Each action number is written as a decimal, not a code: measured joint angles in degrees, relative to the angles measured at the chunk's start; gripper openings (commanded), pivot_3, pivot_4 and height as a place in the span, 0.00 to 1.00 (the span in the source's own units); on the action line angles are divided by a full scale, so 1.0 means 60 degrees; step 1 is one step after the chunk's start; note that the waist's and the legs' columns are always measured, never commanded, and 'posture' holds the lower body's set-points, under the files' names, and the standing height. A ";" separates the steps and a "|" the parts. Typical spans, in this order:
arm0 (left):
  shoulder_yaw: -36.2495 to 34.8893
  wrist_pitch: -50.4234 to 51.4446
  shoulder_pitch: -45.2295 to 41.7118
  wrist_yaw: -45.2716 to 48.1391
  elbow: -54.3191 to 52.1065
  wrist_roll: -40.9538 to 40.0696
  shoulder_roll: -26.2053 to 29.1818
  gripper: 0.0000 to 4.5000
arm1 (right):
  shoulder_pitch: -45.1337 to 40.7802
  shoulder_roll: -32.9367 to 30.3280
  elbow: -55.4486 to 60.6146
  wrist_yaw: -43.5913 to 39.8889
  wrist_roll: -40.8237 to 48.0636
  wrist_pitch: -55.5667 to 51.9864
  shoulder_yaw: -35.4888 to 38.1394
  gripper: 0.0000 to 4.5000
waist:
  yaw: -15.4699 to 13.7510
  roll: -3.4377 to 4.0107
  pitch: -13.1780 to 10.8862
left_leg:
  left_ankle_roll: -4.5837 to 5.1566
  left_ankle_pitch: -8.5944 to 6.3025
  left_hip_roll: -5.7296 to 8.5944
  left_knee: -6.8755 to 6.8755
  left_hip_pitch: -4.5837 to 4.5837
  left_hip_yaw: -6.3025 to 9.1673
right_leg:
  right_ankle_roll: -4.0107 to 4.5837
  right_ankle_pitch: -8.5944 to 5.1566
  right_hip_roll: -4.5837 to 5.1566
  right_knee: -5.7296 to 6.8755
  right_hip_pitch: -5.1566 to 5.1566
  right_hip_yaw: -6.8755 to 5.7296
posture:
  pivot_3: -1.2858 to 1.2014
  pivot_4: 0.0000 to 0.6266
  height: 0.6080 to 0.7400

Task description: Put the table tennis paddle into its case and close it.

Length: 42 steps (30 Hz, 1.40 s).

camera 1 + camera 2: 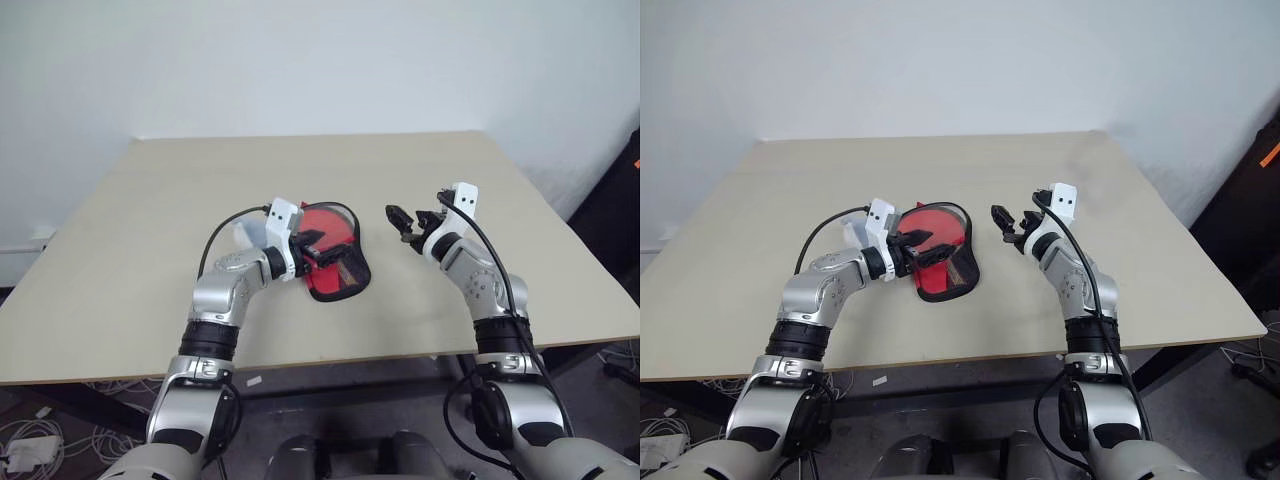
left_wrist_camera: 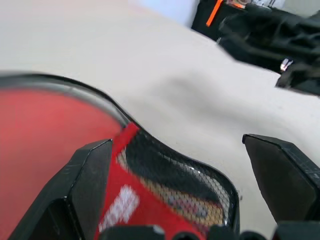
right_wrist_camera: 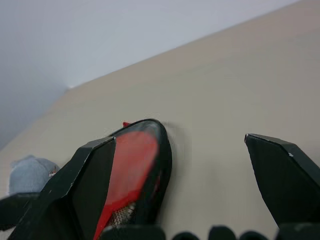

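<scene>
The case (image 1: 338, 262) lies mid-table, red with black trim and a mesh patch (image 2: 175, 185) at its narrow end. Something light and wood-coloured shows through the mesh, so the table tennis paddle seems to sit inside. A round red surface (image 2: 45, 135) fills the wide end, and I cannot tell whether it is paddle rubber or fabric. My left gripper (image 1: 322, 248) hovers open just over the case's narrow end, with nothing between its fingers (image 2: 85, 180). My right gripper (image 1: 408, 222) is open and empty a short way right of the case, pointing toward it.
A whitish rounded lump (image 1: 250, 232) sits on the table (image 1: 130, 260) just left of the case, behind my left wrist. A black object with an orange mark (image 1: 625, 200) stands past the table's right edge. Cables (image 1: 40, 440) lie on the floor at the left.
</scene>
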<state>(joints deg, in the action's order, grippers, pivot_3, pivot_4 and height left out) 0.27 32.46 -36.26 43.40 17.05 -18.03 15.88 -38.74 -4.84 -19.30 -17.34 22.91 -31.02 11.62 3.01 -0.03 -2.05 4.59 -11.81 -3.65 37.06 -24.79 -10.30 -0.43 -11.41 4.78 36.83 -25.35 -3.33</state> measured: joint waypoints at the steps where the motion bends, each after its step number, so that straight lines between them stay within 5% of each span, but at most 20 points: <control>1: 0.0076 0.0010 -0.0041 -0.0050 -0.0076 0.0027 -0.0003 1.00 | 0.0000 0.0029 0.0000 -0.0002 0.0002 0.0000 -0.0018 1.00 | 0.0001 0.0000 0.0000 | 0.0000 0.0000 0.0000 0.0000 0.0000 -0.0001 | 0.0000 0.0000 0.0000 0.0000 0.0000 0.0001 | 0.52 0.00 1.00; 7: -0.0109 0.1118 -0.0099 -0.1273 -0.0108 -0.0034 -0.0250 1.00 | 0.0003 0.0103 -0.0006 -0.0003 -0.0023 0.0007 -0.0096 1.00 | 0.0001 0.0000 0.0000 | 0.0002 0.0001 0.0003 0.0001 0.0000 0.0019 | -0.0002 -0.0001 -0.0003 0.0000 0.0001 0.0002 | 0.52 0.00 1.00; 23: -0.3247 0.7266 -0.0691 -0.5363 -0.0915 -0.1116 -0.0884 1.00 | 0.0194 0.0099 -0.0011 -0.0013 -0.0070 -0.0018 -0.0218 1.00 | -0.0002 0.0000 0.0000 | 0.0007 0.0002 0.0008 0.0013 0.0000 0.0044 | -0.0003 0.0000 -0.0012 0.0002 0.0009 -0.0007 | 0.52 0.00 1.00; 42: -0.3609 0.5973 -0.1419 -0.5259 0.1554 -0.1289 -0.1277 1.00 | 0.0197 0.0090 -0.0063 0.0100 -0.0169 -0.0004 -0.0219 1.00 | -0.0013 0.0000 0.0000 | 0.0004 0.0002 0.0010 0.0010 0.0000 0.0019 | -0.0001 0.0002 0.0004 0.0004 0.0013 -0.0017 | 0.52 0.00 1.00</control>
<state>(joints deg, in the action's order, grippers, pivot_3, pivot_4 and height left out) -21.39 68.29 -44.78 11.84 26.38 -25.76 8.22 -37.56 -4.30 -19.67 -16.73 21.89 -31.05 10.31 2.93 -0.03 -2.05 4.62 -11.80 -3.58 37.12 -24.79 -10.19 -0.44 -11.41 4.81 36.85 -25.27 -3.43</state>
